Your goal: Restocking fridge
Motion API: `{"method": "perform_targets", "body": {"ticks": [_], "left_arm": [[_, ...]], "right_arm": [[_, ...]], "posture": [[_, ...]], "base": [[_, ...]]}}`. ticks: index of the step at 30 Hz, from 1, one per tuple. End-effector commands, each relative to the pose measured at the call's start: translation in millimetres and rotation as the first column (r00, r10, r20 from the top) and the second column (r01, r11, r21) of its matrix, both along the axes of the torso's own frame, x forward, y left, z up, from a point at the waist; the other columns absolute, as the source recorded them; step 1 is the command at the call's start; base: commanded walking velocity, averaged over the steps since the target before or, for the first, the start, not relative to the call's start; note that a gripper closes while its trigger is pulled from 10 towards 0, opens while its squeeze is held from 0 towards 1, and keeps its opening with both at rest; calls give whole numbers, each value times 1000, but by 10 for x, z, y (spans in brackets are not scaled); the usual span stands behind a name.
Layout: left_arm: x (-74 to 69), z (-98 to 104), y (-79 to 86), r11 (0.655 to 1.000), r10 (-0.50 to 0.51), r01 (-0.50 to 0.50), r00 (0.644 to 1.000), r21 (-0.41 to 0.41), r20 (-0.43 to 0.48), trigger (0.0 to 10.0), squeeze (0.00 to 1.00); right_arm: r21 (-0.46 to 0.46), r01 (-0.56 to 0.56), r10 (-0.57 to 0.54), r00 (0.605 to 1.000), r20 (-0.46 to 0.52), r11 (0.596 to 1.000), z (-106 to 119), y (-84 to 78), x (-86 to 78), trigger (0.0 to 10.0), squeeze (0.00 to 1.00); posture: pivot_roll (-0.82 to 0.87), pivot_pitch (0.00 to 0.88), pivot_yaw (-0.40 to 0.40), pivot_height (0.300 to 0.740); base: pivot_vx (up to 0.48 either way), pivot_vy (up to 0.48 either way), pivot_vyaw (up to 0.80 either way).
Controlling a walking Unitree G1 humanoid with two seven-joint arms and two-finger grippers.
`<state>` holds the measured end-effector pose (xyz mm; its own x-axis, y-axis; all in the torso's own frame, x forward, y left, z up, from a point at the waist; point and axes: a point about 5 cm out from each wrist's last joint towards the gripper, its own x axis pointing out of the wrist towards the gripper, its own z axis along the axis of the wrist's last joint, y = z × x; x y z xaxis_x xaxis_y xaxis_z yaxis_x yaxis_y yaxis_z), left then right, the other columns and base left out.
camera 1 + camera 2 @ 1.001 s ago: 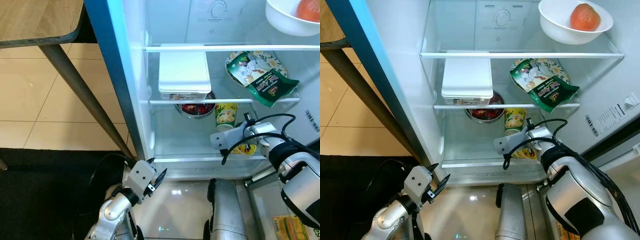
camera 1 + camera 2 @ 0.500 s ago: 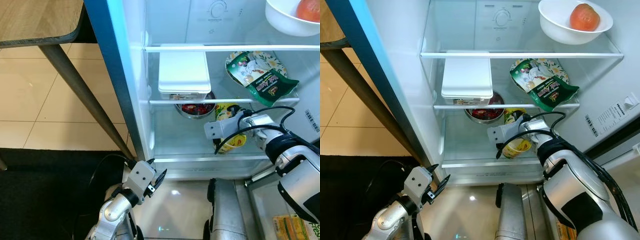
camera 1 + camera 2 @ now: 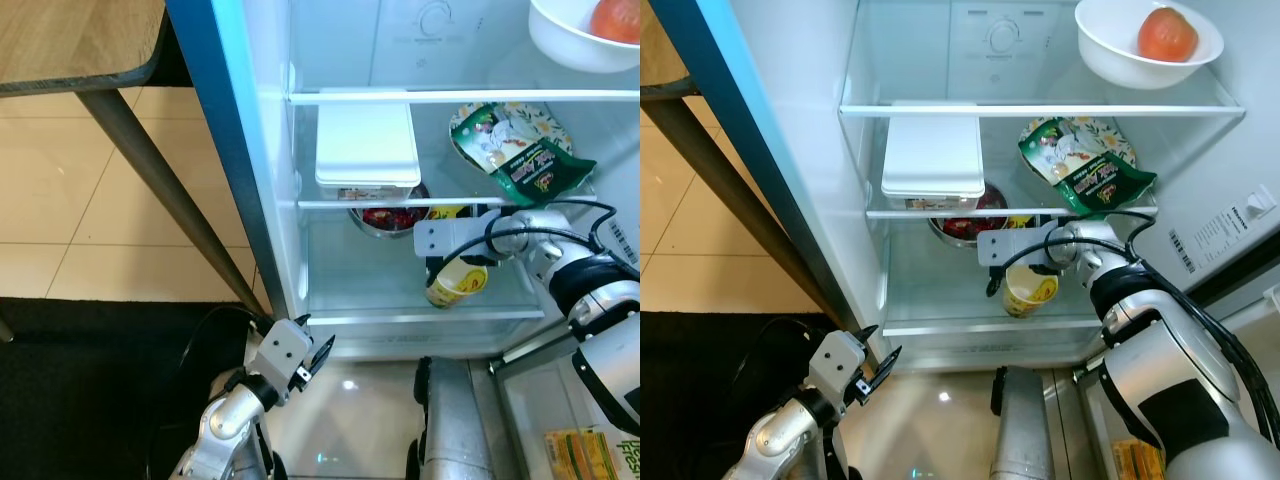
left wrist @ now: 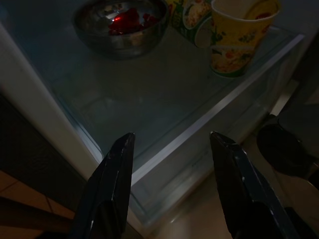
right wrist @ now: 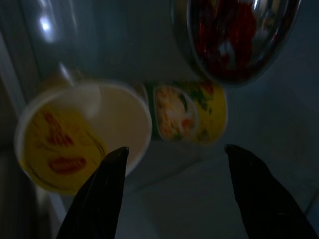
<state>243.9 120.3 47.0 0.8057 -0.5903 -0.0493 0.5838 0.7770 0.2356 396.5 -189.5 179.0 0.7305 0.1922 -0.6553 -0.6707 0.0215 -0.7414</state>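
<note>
Evidently released for storage, yellow noodle cup [image 3: 1028, 290] stands beside green cup [image 4: 192, 17] on fridge shelf [image 3: 375, 295]; right gripper [image 5: 172, 191] hovers wide and empty above it.

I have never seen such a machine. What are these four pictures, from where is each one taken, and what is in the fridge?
This is a humanoid robot restocking an open fridge. Two pictures come from cameras on its head, looking down; the two dark ones come from cameras on its wrists.

The right gripper reaches onto the lower shelf with its fingers open, above a yellow noodle cup that it does not hold. A second cup and a steel bowl stand behind. Higher up are a white box, a green packet and a white bowl with a fruit. The left gripper waits open, low before the fridge.
</note>
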Motion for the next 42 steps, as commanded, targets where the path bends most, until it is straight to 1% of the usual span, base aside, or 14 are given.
{"method": "perform_targets", "body": {"ticks": [1, 7, 15, 18, 22, 24, 29, 33, 35, 36, 38, 39, 40, 42], "left_arm": [[-54, -82, -29, 1000, -4, 4, 1000, 0, -31, 10000, 0], [-51, -89, -23, 1000, -5, 5, 999, 3, -33, 10000, 0], [-15, -98, -6, 1000, -5, 5, 999, 13, -35, 10000, 0], [19, -110, -12, 1000, -3, 3, 999, 18, -40, 10000, 0], [37, -108, -19, 1000, 0, 1, 999, 17, -40, 10000, 0], [75, -107, -23, 1000, 7, -6, 999, 15, -43, 10000, 0], [95, -127, -26, 1000, 12, -13, 998, -6, -67, 10000, 0], [75, -240, -24, 1000, 10, -13, 991, -15, -132, 10000, 0], [75, -240, -24, 1000, 10, -13, 991, -15, -132, 10000, 0], [84, -267, -17, 999, 24, -30, 987, -36, -161, 10000, 0], [84, -267, -17, 999, 24, -30, 987, -36, -161, 10000, 0], [90, -272, -23, 998, 25, -33, 985, -44, -170, 10000, 0], [90, -272, -23, 998, 25, -33, 985, -44, -170, 10000, 0], [105, -282, -34, 998, 27, -36, 983, -49, -181, 10000, 0]], "right_arm": [[83, 3, -2, 1000, -11, 997, 46, -36, -22, 10000, 0], [292, -3, 31, 995, -93, 956, 72, -41, -142, 10000, 0], [554, 7, 83, 987, -138, 833, 133, -3, -315, 10000, 0], [735, 22, 136, 979, -155, 677, 52, 127, -402, 10000, 0], [823, 37, 137, 981, -138, 567, 4, 206, -426, 10000, 0], [926, 71, 116, 986, -122, 371, -22, 292, -461, 10000, 0], [949, 116, -4, 993, -120, 295, -191, 254, -456, 10000, 0], [993, 112, -84, 990, -110, 20, -228, 309, -486, 10000, 0], [993, 112, -84, 990, -110, 20, -228, 309, -486, 10000, 0], [988, 119, -207, 969, -138, -98, -291, 251, -462, 10000, 0], [988, 119, -207, 969, -138, -98, -291, 251, -462, 10000, 0], [973, 129, -271, 946, -178, -190, -351, 198, -457, 10000, 0], [973, 129, -271, 946, -178, -190, -351, 198, -457, 10000, 0], [937, 134, -339, 908, -247, -323, -454, 122, -475, 10000, 0]], "posture": [[42, 186, -42, 427], [48, 178, -36, 427], [37, 167, -27, 427], [34, 159, -26, 427], [33, 153, -24, 427], [33, 139, -24, 427], [29, 132, -24, 427], [20, 116, -23, 427], [20, 116, -23, 427], [13, 103, -26, 427], [13, 103, -26, 427], [14, 101, -28, 427], [14, 101, -28, 427], [17, 91, -29, 427]], "base": [[0, 0, 0], [0, 0, 0], [0, 0, 0], [0, 0, 0], [0, 0, 0], [0, 0, 0], [0, 0, 0], [0, 0, 0], [0, 0, 0], [0, 0, 0], [0, 0, 0], [0, 0, 0], [0, 0, 0], [0, 0, 0]]}}
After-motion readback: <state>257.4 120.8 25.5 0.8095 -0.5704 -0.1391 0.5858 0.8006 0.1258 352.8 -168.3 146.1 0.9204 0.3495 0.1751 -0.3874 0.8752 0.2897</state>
